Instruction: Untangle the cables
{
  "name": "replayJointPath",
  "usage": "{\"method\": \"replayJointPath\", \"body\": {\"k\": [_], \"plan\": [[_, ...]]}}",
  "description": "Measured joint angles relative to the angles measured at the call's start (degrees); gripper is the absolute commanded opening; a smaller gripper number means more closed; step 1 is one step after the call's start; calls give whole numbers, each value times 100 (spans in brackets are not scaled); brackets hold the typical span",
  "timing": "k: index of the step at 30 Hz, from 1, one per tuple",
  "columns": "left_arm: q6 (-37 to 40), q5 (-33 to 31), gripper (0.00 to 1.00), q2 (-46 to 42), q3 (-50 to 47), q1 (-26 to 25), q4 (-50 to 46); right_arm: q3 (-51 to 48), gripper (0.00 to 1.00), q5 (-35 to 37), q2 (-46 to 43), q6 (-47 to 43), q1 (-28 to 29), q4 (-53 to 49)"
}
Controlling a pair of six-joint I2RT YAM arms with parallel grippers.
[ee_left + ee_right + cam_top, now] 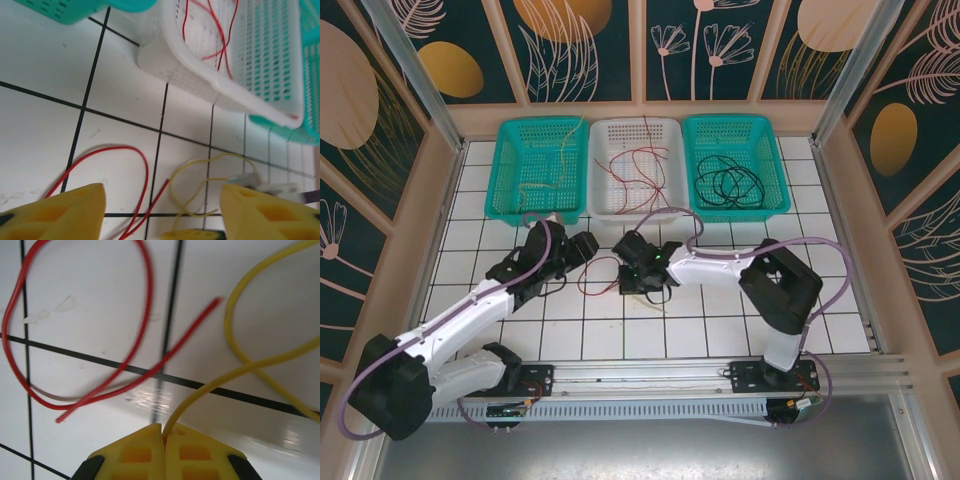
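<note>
- Clearly the right hand [163, 440] was pinched shut on the yellow cable [250, 367].
- Left hand [161, 194], half open and empty, was nearer the red cable [115, 146], looped just left.

This is a robot test cell in a lab. A left arm [470, 310] and a right arm [715, 265] are bolted to a metal rail [650, 372] at the near edge of a white gridded table [620, 340]. Metal posts [412, 70] and leaf-patterned wall panels [570, 60] box it in. At the far edge stand a green basket [503, 185], a white basket [603, 200] and a second green basket [776, 190], with cables [725, 183] sorted by colour.
</note>
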Motion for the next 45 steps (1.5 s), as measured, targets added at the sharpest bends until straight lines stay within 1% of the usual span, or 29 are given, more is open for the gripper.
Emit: {"method": "replayJointPath", "body": {"k": [2,5,6,9,10,12,15,20,22,31,33,35,45], "plan": [[140,166,55,219,15,0,-31,-107,0,59,-258,2,-94,-105],[345,398,56,590,17,-26,-96,-240,0,162,-640,2,-212,-168],[407,448,56,706,17,-59,-122,-302,4,179,-758,4,-260,-179],[605,459,55,1032,72,-291,-291,-459,24,258,-966,11,-378,-234],[669,457,53,1143,116,-380,-358,-485,28,289,-1001,35,-398,-278],[826,407,48,1438,295,-579,-566,-496,33,352,-1075,55,-411,-420],[992,326,43,1770,496,-745,-758,-496,33,474,-1272,107,-411,-560],[1237,238,32,2212,734,-833,-1082,-426,26,693,-1775,107,-446,-745],[1320,197,31,2389,835,-879,-1167,-330,24,743,-1921,103,-490,-774],[1593,111,29,2924,1209,-992,-1447,-192,21,807,-2256,103,-557,-719],[1648,92,33,3032,1325,-1005,-1543,-192,21,807,-2277,103,-562,-688],[1692,66,36,3067,1410,-1058,-1633,-195,23,809,-2297,103,-568,-669],[1698,2,35,3073,1631,-1198,-1808,-223,23,824,-2455,101,-675,-601]]}}
